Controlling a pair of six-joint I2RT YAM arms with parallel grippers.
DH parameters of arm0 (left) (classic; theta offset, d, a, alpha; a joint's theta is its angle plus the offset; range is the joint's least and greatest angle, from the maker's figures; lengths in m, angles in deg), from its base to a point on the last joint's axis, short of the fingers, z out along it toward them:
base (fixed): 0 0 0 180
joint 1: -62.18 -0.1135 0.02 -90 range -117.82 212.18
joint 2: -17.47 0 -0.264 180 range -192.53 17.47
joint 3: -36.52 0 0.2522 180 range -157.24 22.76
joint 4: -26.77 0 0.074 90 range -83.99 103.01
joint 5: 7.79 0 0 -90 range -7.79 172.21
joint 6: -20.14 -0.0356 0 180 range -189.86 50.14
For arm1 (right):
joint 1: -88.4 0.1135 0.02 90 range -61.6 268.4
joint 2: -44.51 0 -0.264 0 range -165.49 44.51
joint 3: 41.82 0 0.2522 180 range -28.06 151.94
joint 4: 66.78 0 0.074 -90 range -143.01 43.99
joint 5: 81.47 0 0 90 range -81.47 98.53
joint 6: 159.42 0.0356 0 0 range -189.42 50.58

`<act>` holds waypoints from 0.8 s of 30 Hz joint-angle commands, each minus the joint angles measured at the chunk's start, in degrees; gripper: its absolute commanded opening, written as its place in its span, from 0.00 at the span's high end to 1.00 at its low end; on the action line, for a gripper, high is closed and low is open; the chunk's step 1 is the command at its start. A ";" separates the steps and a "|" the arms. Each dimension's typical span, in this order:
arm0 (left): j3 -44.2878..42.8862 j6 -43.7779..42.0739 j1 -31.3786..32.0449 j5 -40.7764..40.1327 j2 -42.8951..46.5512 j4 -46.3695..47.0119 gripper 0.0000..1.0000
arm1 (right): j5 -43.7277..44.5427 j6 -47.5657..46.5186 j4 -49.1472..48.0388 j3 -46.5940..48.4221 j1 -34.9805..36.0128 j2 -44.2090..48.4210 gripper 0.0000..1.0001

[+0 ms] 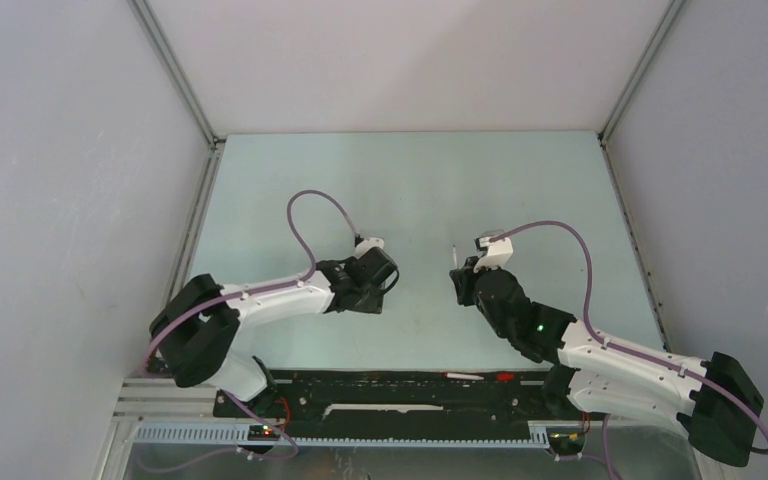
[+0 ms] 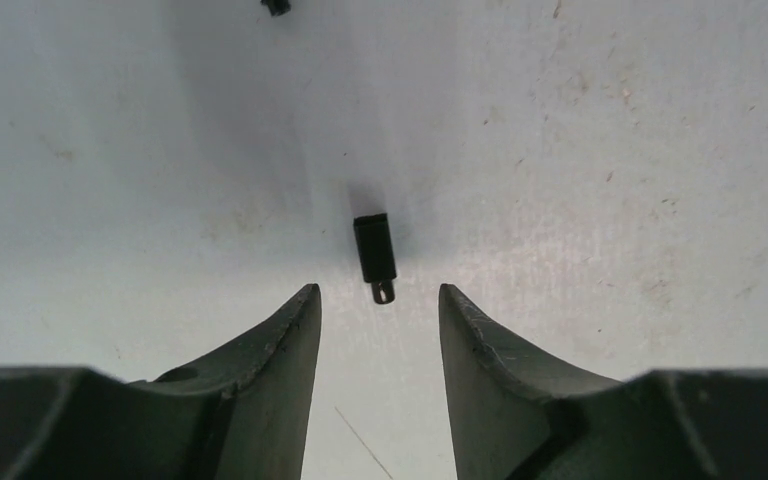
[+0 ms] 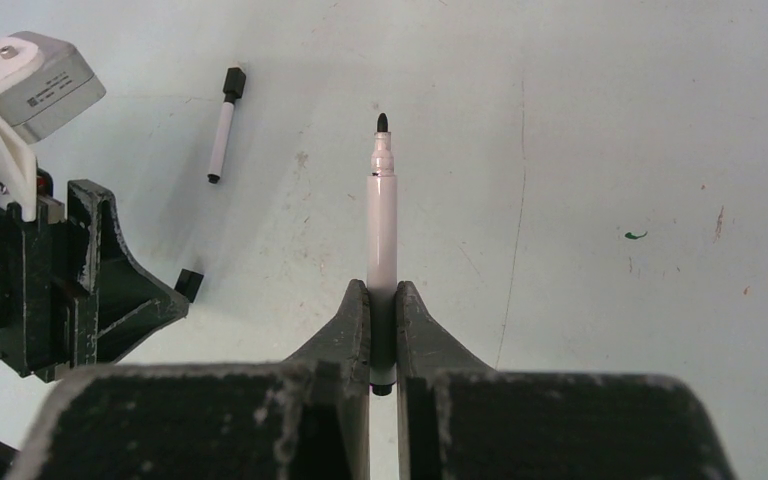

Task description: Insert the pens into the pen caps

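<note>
In the right wrist view, my right gripper (image 3: 381, 300) is shut on the lower end of a white pen (image 3: 381, 230). The pen's uncapped black tip points away from me, above the table. In the top view this pen (image 1: 454, 257) sticks out of the right gripper (image 1: 463, 285). My left gripper (image 2: 377, 290) is open, low over the table. A loose black pen cap (image 2: 374, 247) lies just ahead of its fingertips, centred on the gap. The cap also shows in the right wrist view (image 3: 189, 283), beside the left gripper (image 3: 110, 290). A second white pen (image 3: 221, 130) with a black cap on lies on the table beyond.
The two grippers are side by side near the table's middle, a short gap apart. A small black object (image 2: 276, 6) sits at the top edge of the left wrist view. Grey walls enclose the table (image 1: 410, 180) on three sides. Purple cables loop over both arms.
</note>
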 commanded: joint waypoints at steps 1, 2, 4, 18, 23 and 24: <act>-4.36 -1.12 -0.83 0.58 -1.85 -0.50 0.51 | 0.02 0.17 -2.02 0.63 -0.31 -0.18 1.00; -4.57 -0.80 -0.88 0.04 -2.15 -0.63 0.52 | 0.00 0.19 -2.01 0.61 -0.32 -0.14 1.00; -4.94 -0.15 -1.11 -0.85 -2.86 -0.94 0.53 | 0.00 0.25 -1.99 0.65 -0.44 -0.15 1.00; -4.24 0.74 -1.56 -0.52 -7.04 1.35 0.64 | -0.44 0.44 -1.80 0.58 -0.70 -0.13 1.00; -4.37 0.65 -1.67 -0.29 -7.28 1.42 0.66 | -0.53 0.43 -1.84 0.60 -0.78 -0.20 1.00; -4.37 0.65 -1.67 -0.31 -7.28 1.48 0.66 | -0.52 0.43 -1.87 0.57 -0.82 -0.22 1.00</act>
